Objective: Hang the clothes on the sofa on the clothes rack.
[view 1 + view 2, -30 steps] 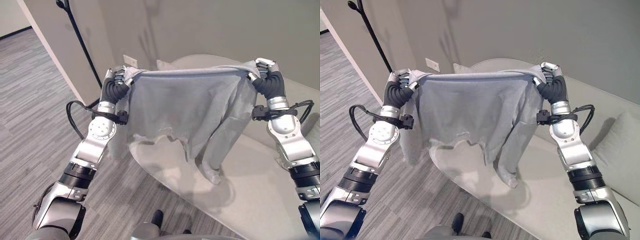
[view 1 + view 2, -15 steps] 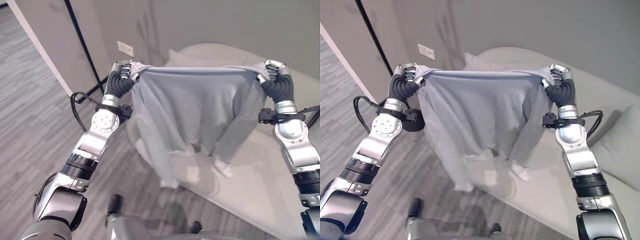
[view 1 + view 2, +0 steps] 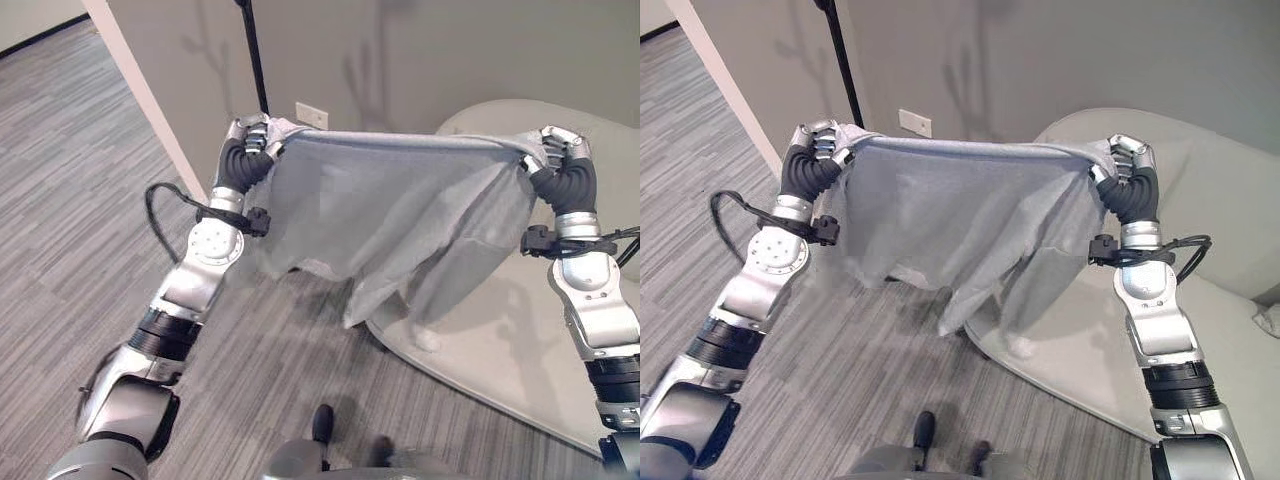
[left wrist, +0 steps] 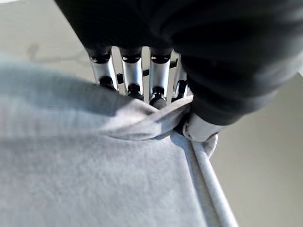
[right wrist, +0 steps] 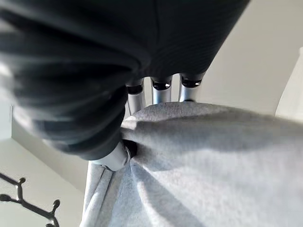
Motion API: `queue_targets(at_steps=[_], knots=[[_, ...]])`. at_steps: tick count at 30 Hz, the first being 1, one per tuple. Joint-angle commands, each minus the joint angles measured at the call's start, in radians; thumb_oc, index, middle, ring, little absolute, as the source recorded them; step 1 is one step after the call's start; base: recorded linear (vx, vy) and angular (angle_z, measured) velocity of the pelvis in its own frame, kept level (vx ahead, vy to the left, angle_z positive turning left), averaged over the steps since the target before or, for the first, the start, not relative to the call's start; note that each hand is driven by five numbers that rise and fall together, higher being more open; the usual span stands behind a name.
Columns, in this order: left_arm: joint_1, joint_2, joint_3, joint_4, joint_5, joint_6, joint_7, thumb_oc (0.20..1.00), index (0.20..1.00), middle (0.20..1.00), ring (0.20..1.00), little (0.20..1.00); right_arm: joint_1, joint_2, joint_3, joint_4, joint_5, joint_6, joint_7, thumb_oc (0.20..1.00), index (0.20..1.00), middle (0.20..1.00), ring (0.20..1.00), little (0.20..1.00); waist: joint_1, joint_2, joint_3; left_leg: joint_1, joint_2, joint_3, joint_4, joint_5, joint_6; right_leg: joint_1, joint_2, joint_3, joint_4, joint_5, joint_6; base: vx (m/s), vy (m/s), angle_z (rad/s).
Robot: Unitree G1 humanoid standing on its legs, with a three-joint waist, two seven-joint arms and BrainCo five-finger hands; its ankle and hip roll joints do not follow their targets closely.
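Left hand [image 3: 252, 135]: raised at the view's left; fingers [image 4: 131, 75] and thumb were curled and pinched on 1 upper corner of the grey garment [image 3: 400, 215].
Right hand [image 3: 562, 150]: raised at the right; fingers [image 5: 161, 92] and thumb were clamped on the garment's other upper corner.
Garment: held in the air between the 2 hands, its top edge stretched nearly straight; the body and a sleeve hung down in folds, partly over the sofa's near edge.
Sofa [image 3: 520, 340]: pale, seen below and behind the right arm.
Rack pole [image 3: 843, 70]: dark and thin, seen upright by the wall just behind the left hand; its hooks [image 5: 19, 198] were seen in the right wrist view.
Floor [image 3: 80, 190]: grey striped carpet.
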Motion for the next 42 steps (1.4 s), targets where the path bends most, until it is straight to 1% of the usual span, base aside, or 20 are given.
queue_targets(at_steps=[1, 8, 10, 15, 18, 19, 20, 21, 22, 24, 27, 29, 31, 33, 35, 37, 38, 40, 41, 42], knots=[[-0.011, 0.043, 0.135, 0.008, 0.002, -0.031, 0.027, 0.2, 0.2, 0.2, 0.2, 0.2, -0.043, -0.074, -0.071, 0.053, 0.001, -0.023, -0.039, 0.2, 0.2, 0.2, 0.2, 0.2, 0.018, -0.038, -0.08, 0.019, 0.058, 0.055, -0.001, -0.102, -0.111, 0.09, -0.037, -0.015, -0.141, 0.066, 0.132, 0.06, -0.022, -0.07], [0.04, 0.027, 0.152, -0.026, 0.008, -0.022, 0.009, 0.2, 0.2, 0.2, 0.2, 0.2, 0.006, -0.072, -0.079, 0.048, 0.008, -0.006, -0.009, 0.2, 0.2, 0.2, 0.2, 0.2, 0.005, -0.034, -0.1, 0.05, 0.066, 0.05, 0.016, -0.11, -0.099, 0.109, -0.037, 0.0, -0.176, 0.091, 0.133, 0.03, -0.034, 0.02], [0.04, 0.015, 0.143, -0.023, 0.009, -0.02, 0.002, 0.2, 0.2, 0.2, 0.2, 0.2, 0.019, -0.077, -0.083, 0.042, 0.019, -0.005, -0.004, 0.2, 0.2, 0.2, 0.2, 0.2, 0.001, -0.036, -0.092, 0.026, 0.066, 0.042, 0.088, -0.14, -0.098, 0.122, -0.043, 0.0, -0.176, 0.083, 0.13, 0.04, -0.034, 0.02], [0.053, 0.011, 0.144, -0.035, 0.01, -0.019, -0.009, 0.2, 0.2, 0.2, 0.2, 0.2, 0.029, -0.078, -0.085, 0.035, 0.026, -0.007, 0.0, 0.2, 0.2, 0.2, 0.2, 0.2, -0.007, -0.035, -0.081, -0.034, 0.08, 0.034, 0.192, -0.16, -0.108, 0.135, -0.048, -0.009, -0.176, 0.075, 0.124, 0.0, 0.002, 0.08], [0.027, 0.028, 0.128, -0.027, 0.003, -0.02, -0.004, 0.2, 0.2, 0.2, 0.2, 0.2, 0.001, -0.087, -0.073, 0.025, 0.036, -0.009, -0.005, 0.2, 0.2, 0.2, 0.2, 0.2, 0.001, -0.038, -0.061, -0.101, 0.154, -0.013, 0.153, -0.082, -0.126, 0.13, -0.068, 0.007, -0.176, 0.07, 0.136, 0.0, 0.089, 0.08], [0.026, 0.029, 0.128, -0.026, 0.003, -0.02, -0.003, 0.2, 0.2, 0.2, 0.2, 0.2, 0.0, -0.087, -0.073, 0.026, 0.036, -0.009, -0.005, 0.2, 0.2, 0.2, 0.2, 0.2, 0.0, -0.038, -0.063, -0.098, 0.156, -0.014, 0.142, -0.075, -0.128, 0.129, -0.067, 0.007, -0.176, 0.071, 0.134, 0.09, 0.106, -0.11], [0.014, 0.043, 0.121, -0.019, -0.007, -0.021, 0.002, 0.2, 0.2, 0.2, 0.2, 0.2, -0.004, -0.099, -0.072, 0.022, 0.037, -0.011, -0.013, 0.2, 0.2, 0.2, 0.2, 0.2, 0.003, -0.037, -0.053, -0.137, 0.197, -0.047, 0.074, -0.045, -0.15, 0.13, -0.076, 0.021, -0.176, 0.051, 0.143, 0.12, 0.124, -0.08], [0.009, 0.045, 0.119, -0.014, -0.011, -0.022, 0.007, 0.2, 0.2, 0.2, 0.2, 0.2, -0.004, -0.101, -0.075, 0.018, 0.038, -0.012, -0.015, 0.2, 0.2, 0.2, 0.2, 0.2, -0.001, -0.031, -0.052, -0.149, 0.214, -0.06, 0.015, -0.028, -0.165, 0.135, -0.076, 0.033, -0.176, 0.036, 0.146, 0.12, 0.124, 0.11], [0.008, 0.045, 0.119, -0.012, -0.011, -0.022, 0.008, 0.2, 0.2, 0.2, 0.2, 0.2, -0.004, -0.102, -0.076, 0.018, 0.038, -0.012, -0.015, 0.2, 0.2, 0.2, 0.2, 0.2, -0.001, -0.03, -0.052, -0.146, 0.216, -0.061, 0.01, -0.026, -0.167, 0.135, -0.074, 0.032, -0.176, 0.035, 0.144, 0.12, 0.133, 0.07], [-0.004, 0.042, 0.104, 0.009, -0.016, -0.027, 0.016, 0.2, 0.2, 0.2, 0.2, 0.2, 0.003, -0.11, -0.088, 0.011, 0.033, -0.013, -0.03, 0.2, 0.2, 0.2, 0.2, 0.2, -0.015, -0.006, -0.048, -0.211, 0.237, -0.042, -0.001, -0.023, -0.201, 0.164, -0.094, 0.045, -0.175, 0.006, 0.155, 0.19, 0.282, -0.04], [-0.008, 0.05, 0.096, 0.014, -0.016, -0.031, 0.013, 0.2, 0.2, 0.2, 0.2, 0.2, 0.002, -0.11, -0.087, 0.013, 0.026, -0.012, -0.031, 0.2, 0.2, 0.2, 0.2, 0.2, -0.016, 0.013, -0.057, -0.206, 0.235, -0.047, -0.001, -0.02, -0.209, 0.187, -0.113, 0.066, -0.176, -0.007, 0.171, 0.16, 0.247, -0.25], [-0.017, 0.051, 0.088, 0.01, -0.011, -0.033, 0.007, 0.2, 0.2, 0.2, 0.2, 0.2, 0.003, -0.107, -0.096, 0.008, 0.017, -0.011, -0.029, 0.2, 0.2, 0.2, 0.2, 0.2, -0.017, 0.033, -0.07, -0.185, 0.233, -0.049, -0.001, 0.018, -0.209, 0.198, -0.134, 0.082, -0.175, -0.001, 0.182, 0.23, 0.379, -0.67], [-0.025, 0.07, 0.08, 0.016, -0.001, -0.034, 0.001, 0.2, 0.2, 0.2, 0.2, 0.2, 0.025, -0.081, -0.123, -0.005, -0.001, -0.001, -0.023, 0.2, 0.2, 0.2, 0.2, 0.2, -0.026, 0.027, -0.099, -0.147, 0.206, -0.015, 0.01, 0.016, -0.186, 0.194, -0.204, 0.098, -0.155, 0.011, 0.216, 0.33, 0.49, -0.38], [-0.036, 0.081, 0.074, 0.024, -0.003, -0.033, 0.004, 0.2, 0.2, 0.2, 0.2, 0.2, 0.019, -0.067, -0.125, -0.006, -0.008, 0.001, -0.027, 0.2, 0.2, 0.2, 0.2, 0.2, -0.024, 0.017, -0.102, -0.132, 0.195, 0.006, 0.012, 0.004, -0.173, 0.179, -0.227, 0.112, -0.138, 0.017, 0.225, 0.19, 0.316, -0.32], [-0.05, 0.108, 0.076, 0.026, -0.005, -0.031, 0.002, 0.2, 0.2, 0.2, 0.2, 0.2, 0.01, -0.05, -0.125, 0.004, -0.023, 0.005, -0.031, 0.2, 0.2, 0.2, 0.2, 0.2, -0.019, -0.001, -0.106, -0.083, 0.141, 0.049, 0.018, -0.039, -0.114, 0.128, -0.288, 0.122, -0.025, 0.077, 0.246, 0.21, 0.443, -0.34], [-0.049, 0.107, 0.078, 0.025, -0.001, -0.027, 0.003, 0.2, 0.2, 0.2, 0.2, 0.2, 0.006, -0.048, -0.129, 0.004, -0.031, 0.007, -0.032, 0.2, 0.2, 0.2, 0.2, 0.2, -0.019, -0.006, -0.097, -0.051, 0.115, 0.053, 0.012, -0.062, -0.094, 0.091, -0.304, 0.138, 0.072, 0.122, 0.236, 0.16, 0.314, -0.25], [-0.052, 0.108, 0.076, 0.026, 0.005, -0.024, 0.004, 0.2, 0.2, 0.2, 0.2, 0.2, -0.004, -0.043, -0.119, 0.008, -0.032, 0.006, -0.032, 0.2, 0.2, 0.2, 0.2, 0.2, -0.021, -0.001, -0.078, -0.023, 0.102, 0.056, 0.01, -0.08, -0.075, 0.053, -0.317, 0.126, 0.159, 0.182, 0.217, 0.17, 0.29, -0.1], [-0.045, 0.103, 0.087, 0.016, 0.008, -0.018, 0.0, 0.2, 0.2, 0.2, 0.2, 0.2, 0.003, -0.033, -0.113, 0.01, -0.034, 0.005, -0.025, 0.2, 0.2, 0.2, 0.2, 0.2, -0.025, 0.002, -0.064, 0.009, 0.104, 0.055, 0.006, -0.094, -0.07, 0.005, -0.289, 0.128, 0.218, 0.173, 0.199, 0.11, 0.152, -0.04], [-0.044, 0.097, 0.091, 0.013, 0.009, -0.02, 0.001, 0.2, 0.2, 0.2, 0.2, 0.2, 0.005, -0.033, -0.112, 0.013, -0.037, 0.006, -0.022, 0.2, 0.2, 0.2, 0.2, 0.2, -0.028, 0.001, -0.062, 0.021, 0.1, 0.049, 0.001, -0.098, -0.067, -0.017, -0.258, 0.13, 0.194, 0.147, 0.195, 0.06, 0.019, 0.03], [-0.043, 0.096, 0.092, 0.012, 0.01, -0.02, 0.0, 0.2, 0.2, 0.2, 0.2, 0.2, 0.005, -0.034, -0.111, 0.014, -0.037, 0.005, -0.022, 0.2, 0.2, 0.2, 0.2, 0.2, -0.029, 0.004, -0.062, 0.023, 0.103, 0.048, 0.002, -0.102, -0.069, -0.015, -0.254, 0.128, 0.196, 0.143, 0.193, 0.15, 0.043, 0.17]])
